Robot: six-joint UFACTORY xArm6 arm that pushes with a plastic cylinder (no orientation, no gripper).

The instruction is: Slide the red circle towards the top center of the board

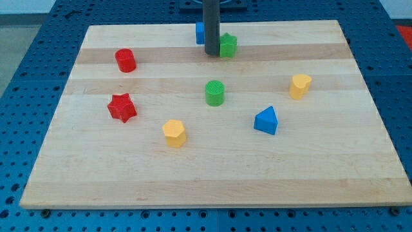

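Observation:
The red circle (125, 60) stands near the board's upper left. My tip (212, 52) rests on the board at the top centre, far to the right of the red circle. It sits between a blue block (200, 33), partly hidden behind the rod, and a green block (228, 45) just to its right.
A red star (121, 107) lies left of centre. A green circle (215, 93) is mid-board. A yellow block (174, 133) is below it to the left, a blue triangle (266, 121) to the right, another yellow block (299, 86) further right. The wooden board (360, 174) has blue table around it.

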